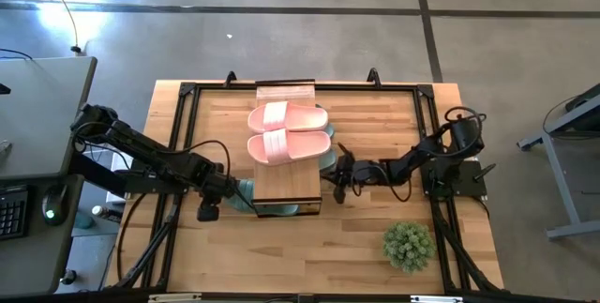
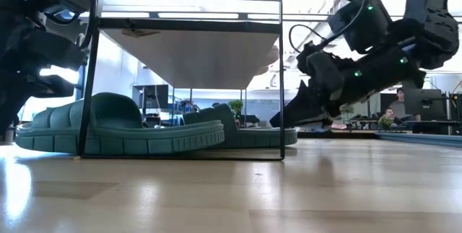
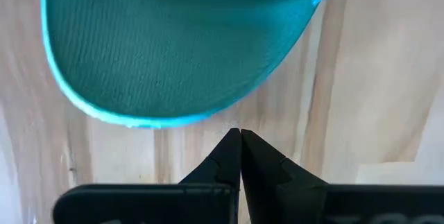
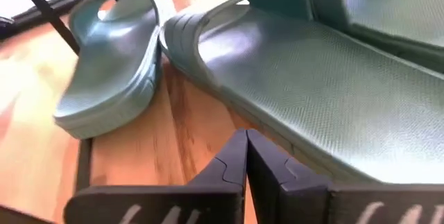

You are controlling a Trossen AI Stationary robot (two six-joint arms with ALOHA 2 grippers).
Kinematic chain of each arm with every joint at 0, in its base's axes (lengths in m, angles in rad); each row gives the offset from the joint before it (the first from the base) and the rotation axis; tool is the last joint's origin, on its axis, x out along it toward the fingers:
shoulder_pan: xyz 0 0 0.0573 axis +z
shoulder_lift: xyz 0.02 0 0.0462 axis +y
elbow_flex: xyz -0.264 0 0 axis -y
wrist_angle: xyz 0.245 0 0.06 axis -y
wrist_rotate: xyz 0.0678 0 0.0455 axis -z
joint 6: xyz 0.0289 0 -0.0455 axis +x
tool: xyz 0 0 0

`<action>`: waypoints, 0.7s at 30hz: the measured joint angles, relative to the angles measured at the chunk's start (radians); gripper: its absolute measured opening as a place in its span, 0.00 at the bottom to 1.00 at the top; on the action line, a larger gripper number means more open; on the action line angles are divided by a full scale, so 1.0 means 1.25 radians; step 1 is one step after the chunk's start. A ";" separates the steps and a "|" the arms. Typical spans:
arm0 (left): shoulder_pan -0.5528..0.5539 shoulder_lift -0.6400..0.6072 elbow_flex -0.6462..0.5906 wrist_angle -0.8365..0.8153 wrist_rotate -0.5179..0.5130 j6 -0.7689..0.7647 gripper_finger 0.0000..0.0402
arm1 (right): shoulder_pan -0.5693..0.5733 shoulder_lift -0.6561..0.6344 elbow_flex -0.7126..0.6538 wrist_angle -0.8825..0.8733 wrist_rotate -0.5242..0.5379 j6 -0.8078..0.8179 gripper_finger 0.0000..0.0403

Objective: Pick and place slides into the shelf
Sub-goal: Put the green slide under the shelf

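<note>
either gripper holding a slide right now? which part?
Nothing held. The left gripper is shut and empty just short of a green slide's edge; the right gripper is shut beside another green slide.

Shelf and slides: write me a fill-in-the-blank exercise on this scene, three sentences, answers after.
1. The two slides lying on top of the shelf are pale ____ in colour.
2. The green slides lie ____ the shelf's wooden top, on the table.
3. The left claw and the right claw each have their fingers ____, with nothing held between them.

Missing words: pink; under; shut
</note>
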 joint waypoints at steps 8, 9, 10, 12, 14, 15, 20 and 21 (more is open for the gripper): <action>0.000 0.000 0.000 0.030 0.019 0.001 0.00 | 0.000 0.071 0.020 0.051 -0.003 0.005 0.00; 0.000 0.000 0.000 0.031 0.020 0.001 0.00 | 0.000 0.076 0.021 0.070 -0.004 0.000 0.00; 0.000 0.000 0.000 0.031 0.020 0.001 0.00 | 0.000 0.080 0.022 0.082 -0.003 -0.008 0.00; 0.000 0.000 0.000 0.033 0.020 0.001 0.00 | 0.000 0.090 0.022 0.087 0.003 -0.020 0.00; 0.000 0.000 0.000 0.034 0.020 0.002 0.00 | 0.000 0.100 0.022 0.086 0.021 -0.028 0.00; 0.000 0.000 0.000 0.034 0.020 0.002 0.00 | 0.000 0.105 0.023 0.088 0.034 -0.033 0.00; 0.000 0.000 0.000 0.037 0.020 0.001 0.00 | 0.001 0.128 0.054 0.089 0.063 -0.056 0.00; 0.000 0.000 0.000 0.037 0.020 0.001 0.00 | 0.001 0.134 0.064 0.089 0.062 -0.066 0.00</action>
